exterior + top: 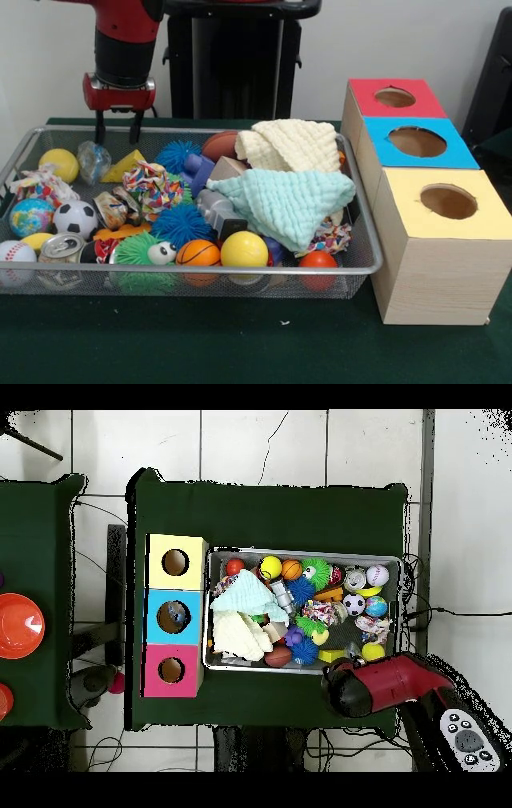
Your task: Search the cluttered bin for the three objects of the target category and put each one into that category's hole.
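While upright, arm [126, 40] hangs over bin [364, 240], jaws apart.

Wire bin [364, 240] heaped with toys beside three-holed box [432, 256].

- Table with dark green cloth top [240, 352] [270, 504] carries everything.
- Silver wire-mesh bin [364, 240] [402, 599] sits directly on the cloth, packed with clutter.
- Pale wooden box row [436, 276] [176, 615] stands on the cloth just beside the bin's end; I can't tell whether they touch.
- Box tops: red [364, 96], blue [380, 144], yellow [408, 208], each with one round hole.
- Small white speck [284, 322] lies on the cloth near the bin's front.
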Controlling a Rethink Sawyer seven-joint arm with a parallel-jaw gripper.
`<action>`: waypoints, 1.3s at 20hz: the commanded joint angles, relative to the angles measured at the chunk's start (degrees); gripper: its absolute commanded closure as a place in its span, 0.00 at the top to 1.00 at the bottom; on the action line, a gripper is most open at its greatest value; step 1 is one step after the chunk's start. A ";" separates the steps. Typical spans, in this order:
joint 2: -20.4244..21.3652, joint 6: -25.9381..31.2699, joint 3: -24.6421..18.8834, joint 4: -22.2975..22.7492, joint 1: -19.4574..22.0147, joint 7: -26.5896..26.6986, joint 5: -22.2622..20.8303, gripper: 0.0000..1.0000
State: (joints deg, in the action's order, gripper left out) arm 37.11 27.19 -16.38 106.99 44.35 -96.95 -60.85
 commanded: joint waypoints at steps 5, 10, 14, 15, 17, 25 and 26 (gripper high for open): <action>-1.45 1.88 -0.78 -4.28 -0.65 8.12 -4.23 1.00; 0.92 3.27 -1.29 -2.56 -0.46 8.18 -1.55 1.00; 3.10 4.87 -1.84 -1.44 -0.56 9.15 0.28 1.00; 3.66 5.22 -2.00 -1.10 -0.46 9.33 0.84 1.00; 4.84 5.66 -2.37 -0.30 0.04 9.61 2.03 1.00; 8.33 6.99 -3.37 1.35 0.67 11.53 5.24 1.00; 6.16 6.05 -2.55 0.00 -0.06 10.21 3.40 1.00</action>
State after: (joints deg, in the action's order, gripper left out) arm 43.45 27.62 -16.39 107.04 44.18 -96.95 -57.71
